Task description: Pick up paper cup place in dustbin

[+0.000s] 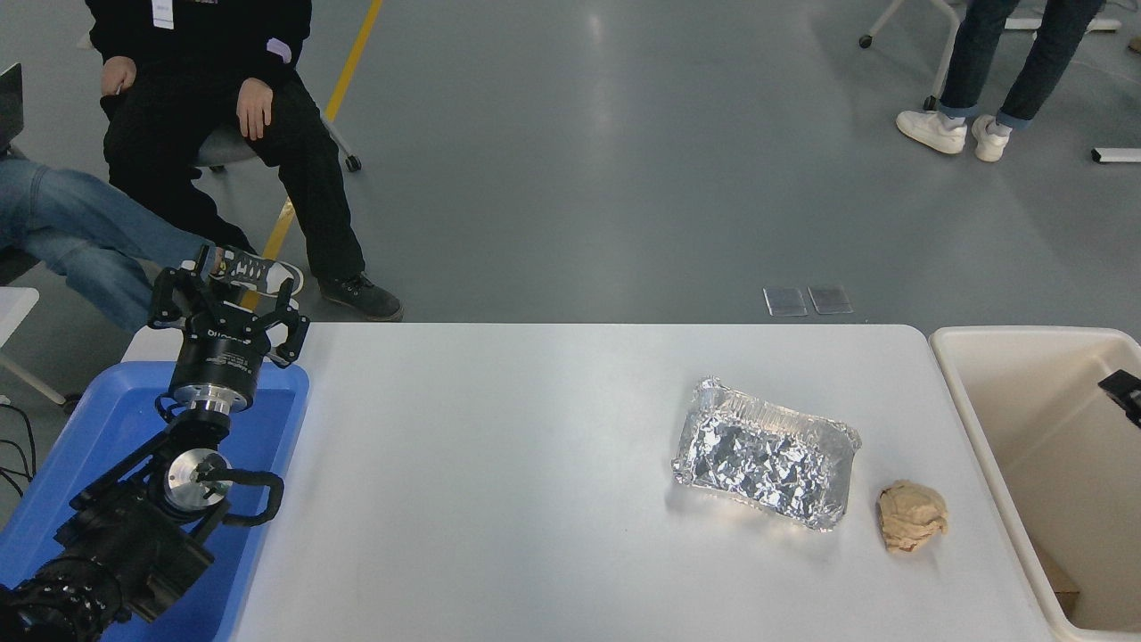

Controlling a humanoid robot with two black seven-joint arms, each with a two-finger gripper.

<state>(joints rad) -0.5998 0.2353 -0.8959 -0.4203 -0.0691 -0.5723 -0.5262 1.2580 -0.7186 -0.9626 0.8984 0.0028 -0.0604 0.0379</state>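
Right hand (1125,395): only a black bit shows at right edge over dustbin (998,428), grip can't tell. Left hand (227,299) spread, far left of desk (499,464).

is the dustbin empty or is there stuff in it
Not quite empty: the dustbin holds something brown at its near bottom corner. No paper cup shows; a black part hangs over it.

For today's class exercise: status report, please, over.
Left tool open, parked over blue tray. Right tool at frame edge over dustbin, state unclear. Paper cup not visible.
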